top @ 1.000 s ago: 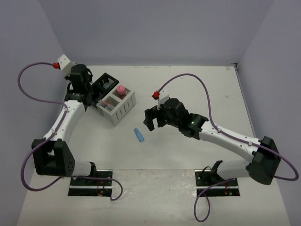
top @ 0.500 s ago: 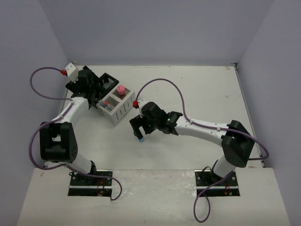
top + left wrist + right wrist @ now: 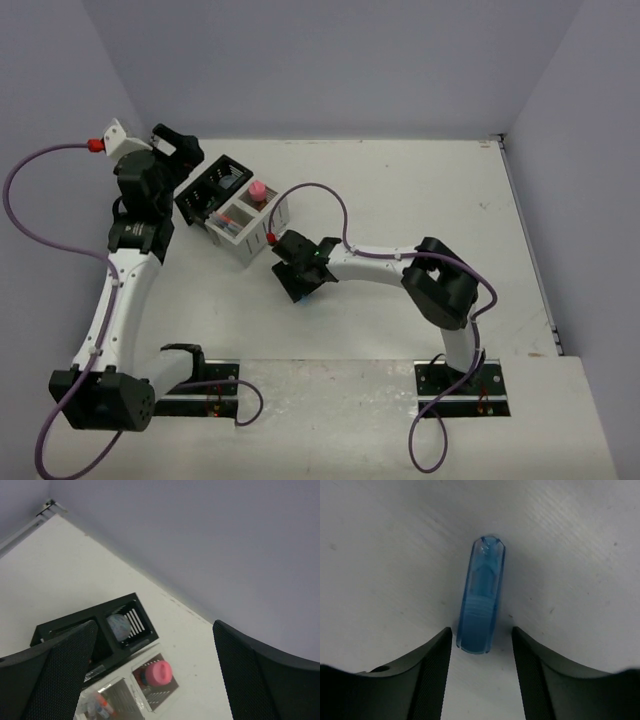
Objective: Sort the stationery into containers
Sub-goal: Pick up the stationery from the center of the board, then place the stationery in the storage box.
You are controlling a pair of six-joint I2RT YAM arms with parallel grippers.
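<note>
Straddling: right tool (image 3: pixel 482 645), spread, one finger each side of the blue stick (image 3: pixel 482 600)
Stick: flat on worktop (image 3: pixel 380 540), long axis parallel to fingers
Left tool (image 3: pixel 150 630): spread, far off, near black box (image 3: pixel 80 616)

The white table (image 3: pixel 420 190) is matte, with faint scuffs and specks. Two slatted boxes stand on it toward the far left corner — a black box (image 3: pixel 208 186) and, just beside it on the nearer side, a white box (image 3: pixel 252 232). Near the white box, toward the middle, a short clear blue stick (image 3: pixel 481 595) lies flat on the bare surface — apart from both boxes.
</note>
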